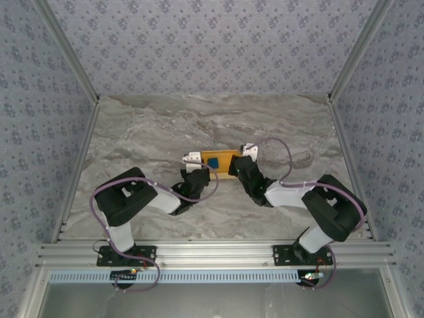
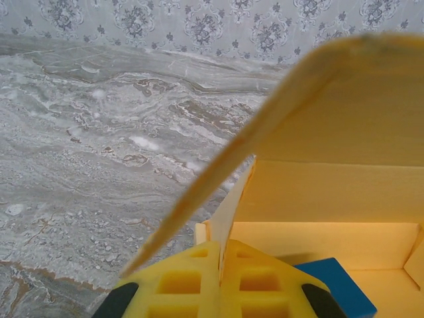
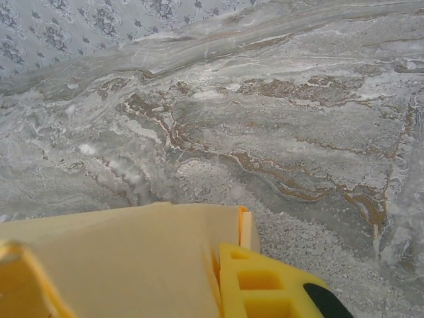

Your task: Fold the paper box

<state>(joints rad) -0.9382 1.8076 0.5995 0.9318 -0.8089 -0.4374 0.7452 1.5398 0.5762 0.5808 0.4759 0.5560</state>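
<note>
The paper box is a yellow-orange tray at the middle of the table, with a tiny blue object inside. My left gripper is at its left end. In the left wrist view, the left gripper is shut on the thin left side wall of the box. The lid flap arches above it, and the blue object lies on the floor. My right gripper is at the box's right end. In the right wrist view, the right gripper pinches the box's edge. A pale flap hides its left finger.
The box rests on a grey marbled tabletop, with patterned walls behind and to both sides. Aluminium rails run along the near edge by the arm bases. Bare marble lies beyond the box.
</note>
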